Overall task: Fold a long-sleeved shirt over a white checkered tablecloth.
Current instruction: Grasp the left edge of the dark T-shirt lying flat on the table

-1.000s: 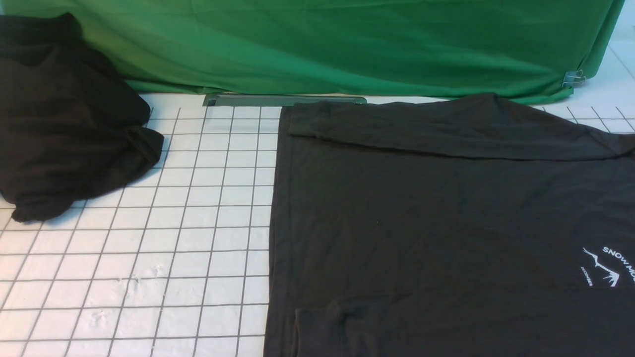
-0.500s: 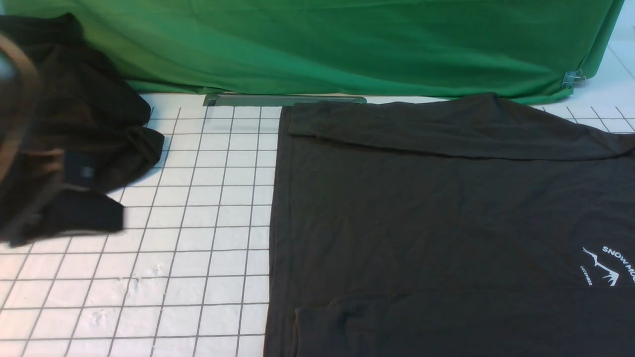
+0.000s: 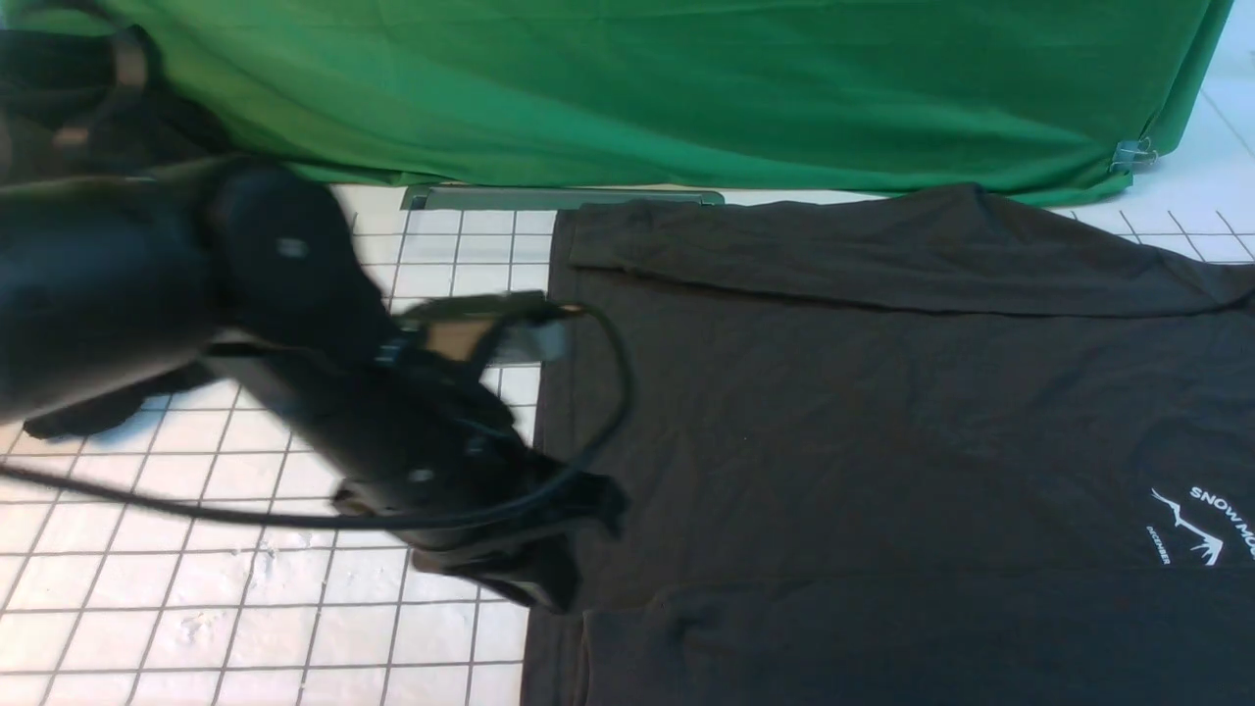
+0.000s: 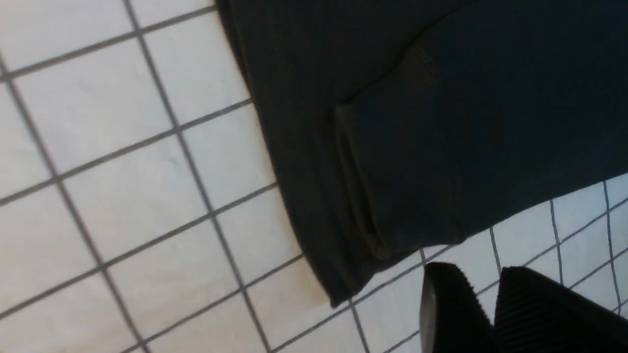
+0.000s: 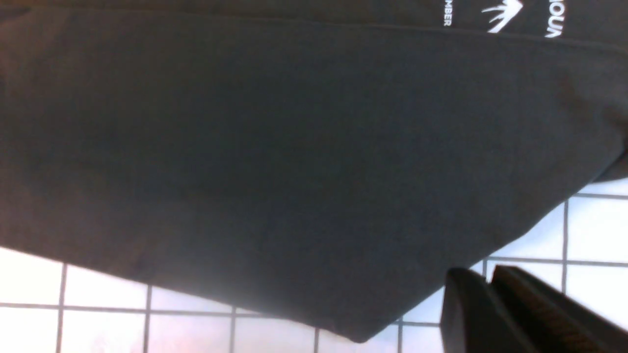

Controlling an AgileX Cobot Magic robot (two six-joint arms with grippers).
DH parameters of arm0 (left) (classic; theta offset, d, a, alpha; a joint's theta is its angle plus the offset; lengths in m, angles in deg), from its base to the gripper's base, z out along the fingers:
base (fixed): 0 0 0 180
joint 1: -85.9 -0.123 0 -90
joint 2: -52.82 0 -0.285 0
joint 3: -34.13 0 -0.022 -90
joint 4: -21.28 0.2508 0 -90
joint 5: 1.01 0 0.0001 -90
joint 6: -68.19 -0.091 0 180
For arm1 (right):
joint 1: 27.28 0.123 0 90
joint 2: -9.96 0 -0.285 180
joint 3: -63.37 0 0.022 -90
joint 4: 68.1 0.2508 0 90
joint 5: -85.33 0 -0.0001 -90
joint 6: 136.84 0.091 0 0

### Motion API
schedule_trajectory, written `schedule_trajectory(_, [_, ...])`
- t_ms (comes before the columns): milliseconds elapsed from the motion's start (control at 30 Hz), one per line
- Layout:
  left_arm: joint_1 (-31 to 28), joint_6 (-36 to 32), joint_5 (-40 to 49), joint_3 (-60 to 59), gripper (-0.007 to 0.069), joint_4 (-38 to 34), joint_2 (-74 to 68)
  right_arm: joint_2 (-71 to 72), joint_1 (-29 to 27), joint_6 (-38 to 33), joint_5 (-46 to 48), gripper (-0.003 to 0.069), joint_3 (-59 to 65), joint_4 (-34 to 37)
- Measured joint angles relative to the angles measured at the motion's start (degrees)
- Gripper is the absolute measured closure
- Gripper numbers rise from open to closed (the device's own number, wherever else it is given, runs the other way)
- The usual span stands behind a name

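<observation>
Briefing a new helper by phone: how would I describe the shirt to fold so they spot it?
On the white checkered tablecloth before the green backdrop, the long-sleeved shirt lies flat across the right half. Unlike the black heap far left, it bears a white logo.

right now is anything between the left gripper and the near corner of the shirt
Nothing visible: in the left wrist view only bare white checkered tablecloth separates the left gripper from the long-sleeved shirt, whose corner lies flat just ahead of the fingertips.
</observation>
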State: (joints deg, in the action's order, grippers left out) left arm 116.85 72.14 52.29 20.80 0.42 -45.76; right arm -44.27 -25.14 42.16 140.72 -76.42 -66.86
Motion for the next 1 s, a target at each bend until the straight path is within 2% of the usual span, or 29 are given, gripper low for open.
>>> schedule_trajectory(133, [2.07, 0.35, -0.68, 4.36, 0.0316, 0.49, -6.8, 0.0, 0.0, 0.0, -0.18, 0.0594, 0.0, 0.0])
schedule_trajectory(267, [2.13, 0.4, -1.37, 6.79, 0.026, 4.03, -11.98, 0.0, 0.0, 0.0, -0.23, 0.0587, 0.0, 0.06])
schedule_trajectory(533, [2.13, 0.4, -3.7, 7.35, 0.0252, 5.31, -19.68, -0.03, 0.0, 0.0, -0.23, 0.0566, 0.0, 0.65])
schedule_trajectory(833, [2.13, -0.14, -2.87, 8.17, 0.0251, 4.94, -20.0, -0.03, 0.0, 0.0, -0.3, 0.0552, 0.0, 0.76])
schedule_trajectory(1000, [2.13, -3.96, -0.3, 9.06, 0.0263, 0.73, -20.33, -0.03, 0.0, 0.0, -0.35, 0.054, 0.0, 0.76])
